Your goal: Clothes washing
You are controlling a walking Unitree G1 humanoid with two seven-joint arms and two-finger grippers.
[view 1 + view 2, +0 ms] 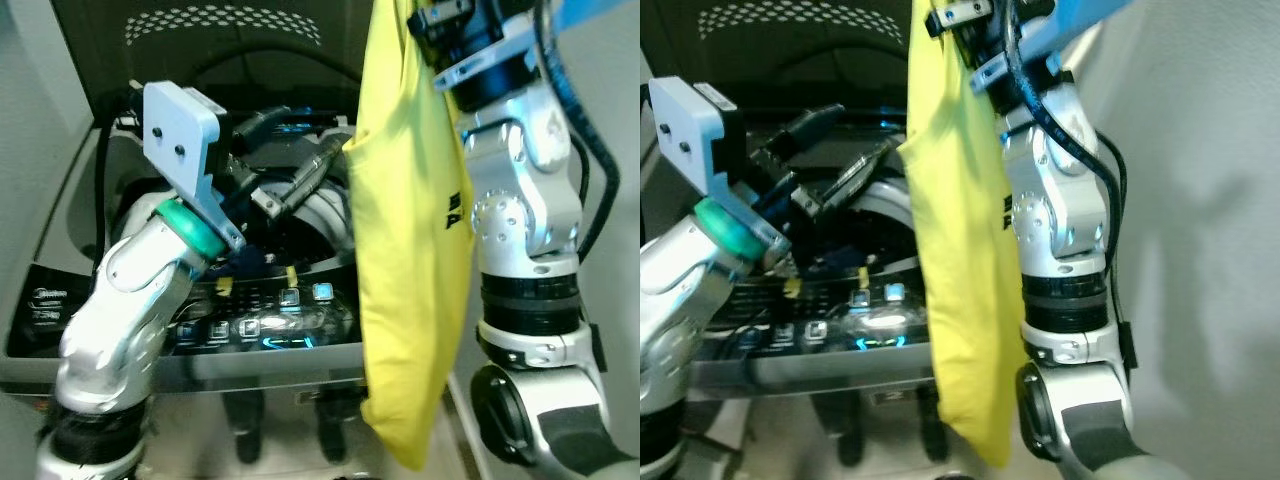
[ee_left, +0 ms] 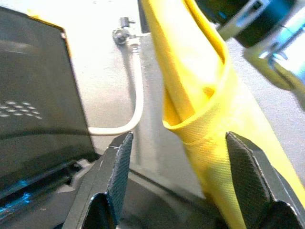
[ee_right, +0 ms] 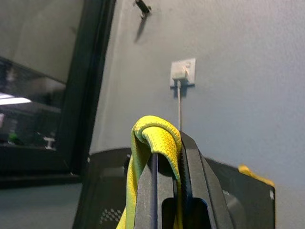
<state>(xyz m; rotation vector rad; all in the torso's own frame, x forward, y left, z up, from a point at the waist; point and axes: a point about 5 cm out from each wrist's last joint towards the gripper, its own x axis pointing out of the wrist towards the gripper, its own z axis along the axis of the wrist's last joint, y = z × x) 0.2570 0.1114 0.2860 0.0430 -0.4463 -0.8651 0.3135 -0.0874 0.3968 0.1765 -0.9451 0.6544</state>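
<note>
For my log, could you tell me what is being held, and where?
The right gripper pinches the yellow garment by a top fold; the left gripper is open, holding nothing.

Top-load washing machine (image 1: 60, 300), lid raised; dark clothes (image 1: 250, 262) inside drum.

Background: white hose (image 2: 137, 81) running from a wall tap (image 2: 121, 34); white wall socket (image 3: 182, 72) with cable on grey wall (image 3: 238, 71).
</note>
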